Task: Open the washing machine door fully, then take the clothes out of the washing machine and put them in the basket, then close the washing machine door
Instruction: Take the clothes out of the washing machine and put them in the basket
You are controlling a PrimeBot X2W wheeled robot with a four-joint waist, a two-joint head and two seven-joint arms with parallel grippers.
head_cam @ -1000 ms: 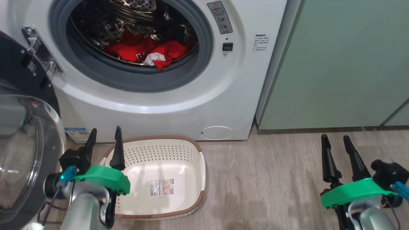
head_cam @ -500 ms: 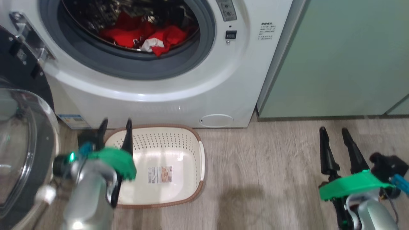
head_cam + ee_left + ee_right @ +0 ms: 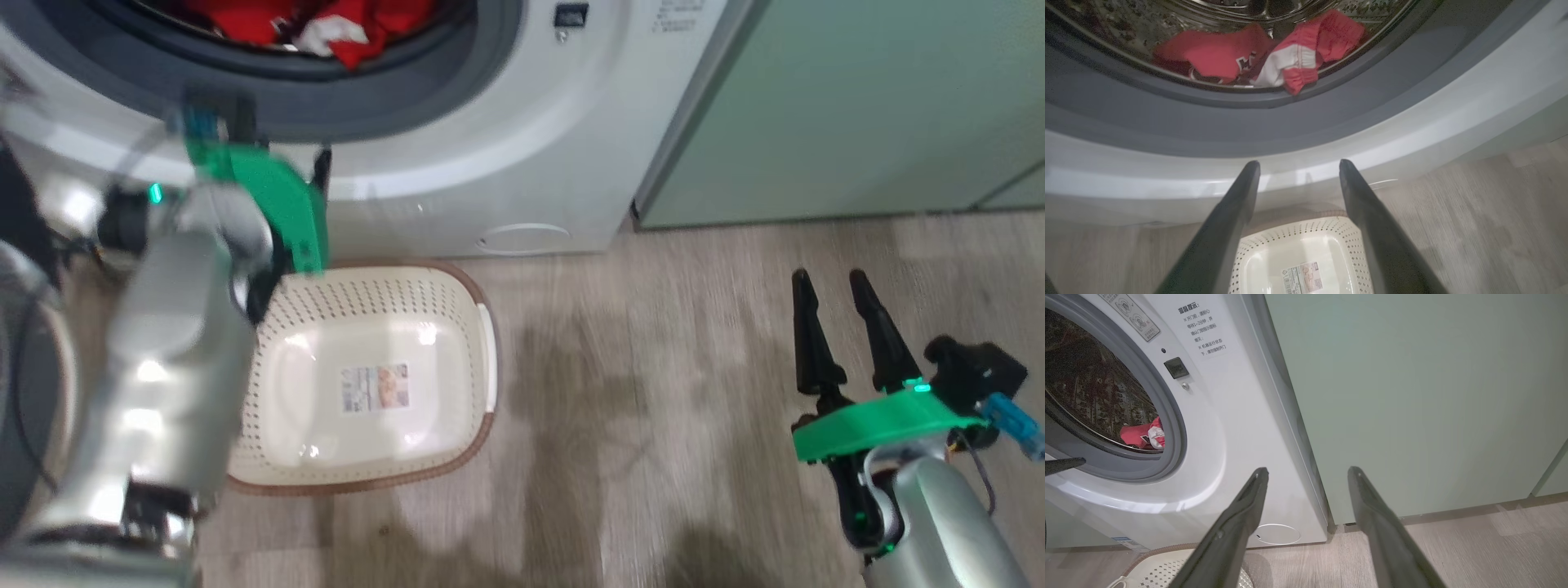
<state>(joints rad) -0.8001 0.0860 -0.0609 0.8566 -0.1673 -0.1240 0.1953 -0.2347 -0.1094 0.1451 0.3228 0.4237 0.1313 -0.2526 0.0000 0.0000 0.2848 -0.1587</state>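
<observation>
While the clothes (image 3: 1216,55) lie heaped at the front of the drum inside the washing machine (image 3: 506,122), your left gripper (image 3: 1299,162) hovers before the grey gasket just below them, fingers apart and empty. The basket (image 3: 367,296) sits on the floor just before the machine, and your right gripper (image 3: 829,278) hangs well off to the right, fingers likewise spread.

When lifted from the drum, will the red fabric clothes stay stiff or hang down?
Probably floppy: the red fabric clothes lie crumpled in folds. Likely light, seemingly thin cloth. One fold reaches the grey gasket, so it might drag there.
</observation>
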